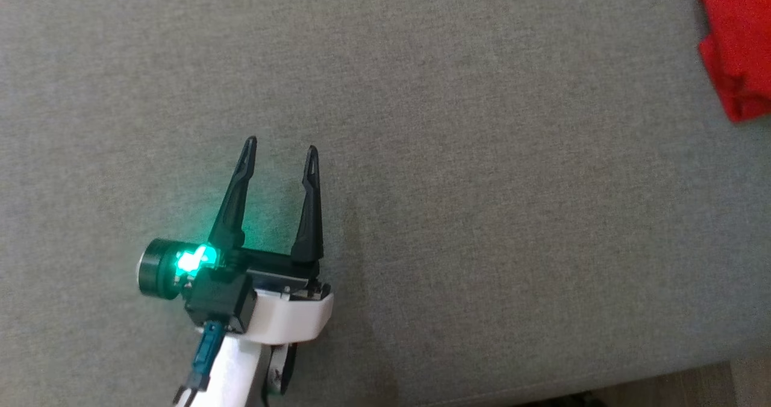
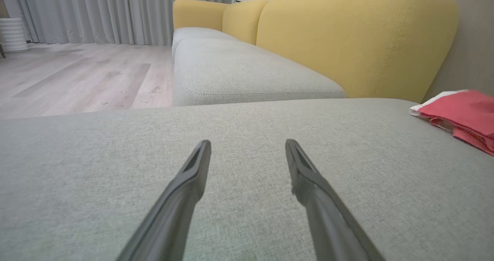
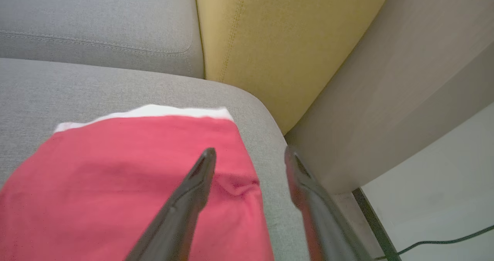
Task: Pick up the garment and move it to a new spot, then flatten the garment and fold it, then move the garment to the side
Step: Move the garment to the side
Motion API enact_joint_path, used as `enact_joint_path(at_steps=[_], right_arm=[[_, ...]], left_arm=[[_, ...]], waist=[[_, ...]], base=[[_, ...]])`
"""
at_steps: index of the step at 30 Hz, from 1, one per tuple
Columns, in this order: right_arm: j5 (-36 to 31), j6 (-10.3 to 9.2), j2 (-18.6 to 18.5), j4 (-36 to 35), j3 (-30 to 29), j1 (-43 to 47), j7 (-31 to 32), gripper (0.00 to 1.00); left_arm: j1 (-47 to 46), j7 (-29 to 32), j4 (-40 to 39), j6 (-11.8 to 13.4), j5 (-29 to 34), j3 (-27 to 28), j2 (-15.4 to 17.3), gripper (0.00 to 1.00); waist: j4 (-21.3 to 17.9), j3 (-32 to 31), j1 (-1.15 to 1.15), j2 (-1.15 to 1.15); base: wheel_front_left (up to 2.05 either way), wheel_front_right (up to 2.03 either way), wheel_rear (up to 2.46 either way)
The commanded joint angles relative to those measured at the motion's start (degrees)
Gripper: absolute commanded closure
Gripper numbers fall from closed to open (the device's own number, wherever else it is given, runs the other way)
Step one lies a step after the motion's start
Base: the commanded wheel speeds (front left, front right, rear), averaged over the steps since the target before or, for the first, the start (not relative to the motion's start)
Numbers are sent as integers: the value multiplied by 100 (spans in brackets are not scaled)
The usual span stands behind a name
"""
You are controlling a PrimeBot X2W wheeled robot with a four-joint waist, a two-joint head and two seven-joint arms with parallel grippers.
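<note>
The garment [image 1: 738, 40] is red with a white edge and lies folded at the far right of the grey cushion; it also shows as a red fold [image 2: 461, 116] in the left wrist view. My left gripper [image 1: 280, 148] hovers open and empty over bare cushion, well to the left of the garment, its fingers [image 2: 193, 172] spread apart. My right gripper [image 3: 250, 155] stands open above the garment's [image 3: 123, 183] right edge, one finger over the red cloth and the other over grey cushion, holding nothing.
The grey cushion [image 1: 482, 184] ends at a front edge at lower right. A yellow backrest [image 2: 347, 41] rises behind, with a second grey seat [image 2: 239, 72] beyond. Past the cushion's right corner stands a beige wall [image 3: 405, 79], with a cable [image 3: 444, 241] on the floor.
</note>
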Motion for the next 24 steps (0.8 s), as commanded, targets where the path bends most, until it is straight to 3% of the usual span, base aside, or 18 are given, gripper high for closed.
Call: enact_joint_path(at_steps=[1, 7, 8, 15, 20, 24], right_arm=[[-221, -10, 36, -83, -58, 70, -124, 0], [-483, -10, 845, -276, 107, 500, -227, 0], [-483, -10, 845, -276, 107, 500, -227, 0], [-181, -10, 1729, -815, 832, 1574, -426, 0], [5, -10, 2239, -996, 1454, 2337, -961, 0], [-137, -10, 2537, -1056, 1572, 2783, -1349, 0]], left_arm=[[5, -29, -132, 0, 46, 148, -26, 0], [254, -29, -35, 36, -93, 167, -26, 0], [254, -29, -35, 36, -93, 167, -26, 0], [711, -29, 56, 204, -151, 199, -26, 0], [1094, -29, 218, 179, -288, 224, -26, 0], [1383, -29, 267, 214, -452, 367, -26, 0]], waist=[[63, -198, -1, 0], [216, -910, -1, 0], [216, -910, -1, 0], [464, -1869, -1, 0], [646, -2533, -1, 0], [773, -2948, -1, 0]], base=[[0, 0, 0], [0, 0, 0], [0, 0, 0], [0, 0, 0], [0, 0, 0], [0, 0, 0]])
